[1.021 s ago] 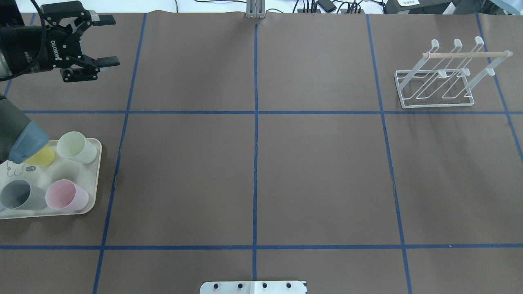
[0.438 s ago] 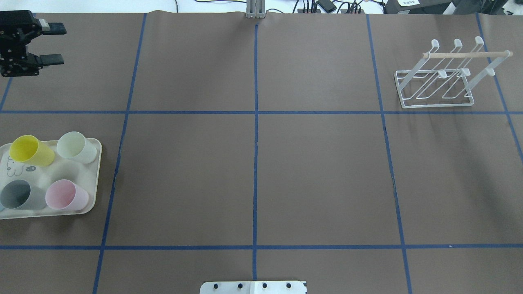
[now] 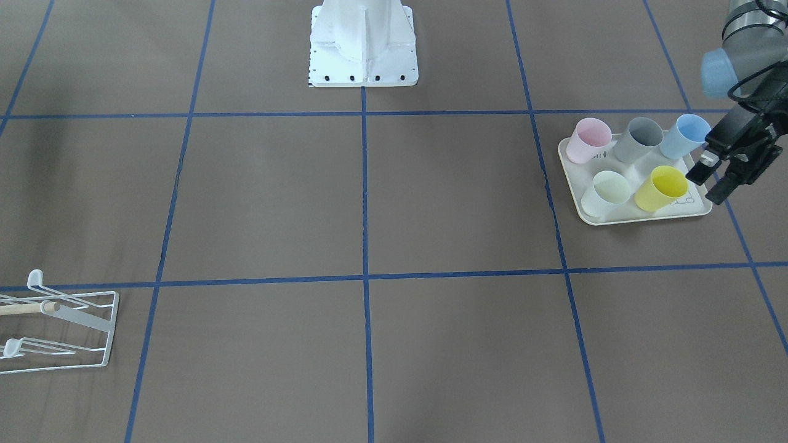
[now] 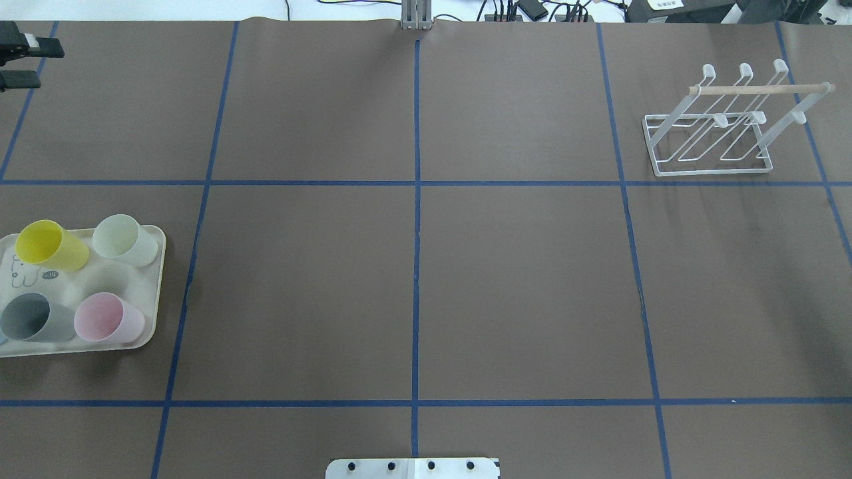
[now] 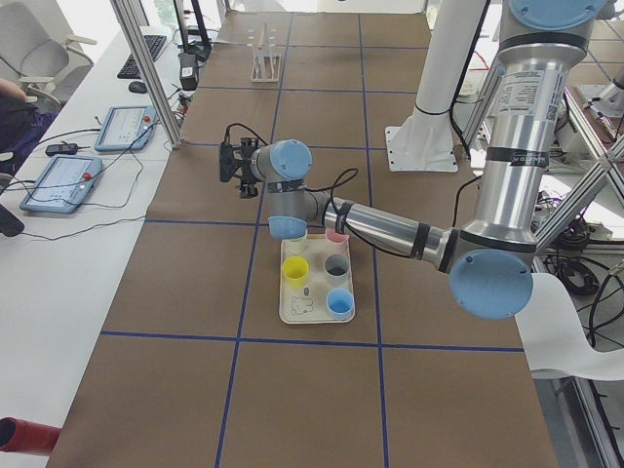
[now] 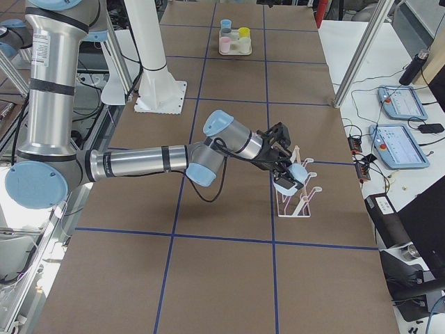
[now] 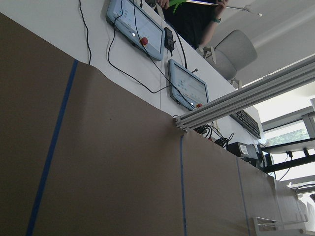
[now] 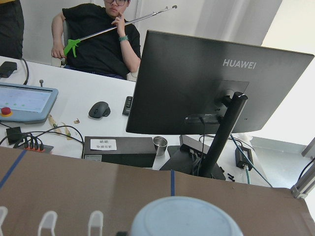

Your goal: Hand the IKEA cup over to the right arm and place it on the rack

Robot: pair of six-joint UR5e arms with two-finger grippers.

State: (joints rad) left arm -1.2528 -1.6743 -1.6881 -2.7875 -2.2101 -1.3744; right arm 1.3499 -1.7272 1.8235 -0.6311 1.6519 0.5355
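Note:
Several IKEA cups stand on the cream tray (image 4: 86,279): yellow (image 4: 50,245), pale green (image 4: 123,239), grey (image 4: 33,318), pink (image 4: 106,318) and blue (image 3: 684,134). My left gripper (image 4: 23,64) is open and holds nothing. It hangs past the tray at the overhead view's far left edge, and also shows as the left gripper (image 3: 708,183). In the exterior right view my right gripper (image 6: 284,161) is over the white wire rack (image 6: 297,202) with a pale blue cup (image 6: 295,174) at its tip. That cup (image 8: 187,216) fills the right wrist view's bottom; no fingers show. In the overhead view the rack (image 4: 705,136) is bare.
Blue tape lines divide the brown table cover. The robot's white base plate (image 3: 363,61) sits at the table's near edge. A person (image 8: 106,42) with a reach tool sits behind a monitor (image 8: 216,83) past the table. Tablets (image 7: 142,29) and cables lie on the side desk.
My left arm has swung left across the overhead view and now only the fingertips show at its edge, still open. The yellow cup, covered a second ago, is in full view.

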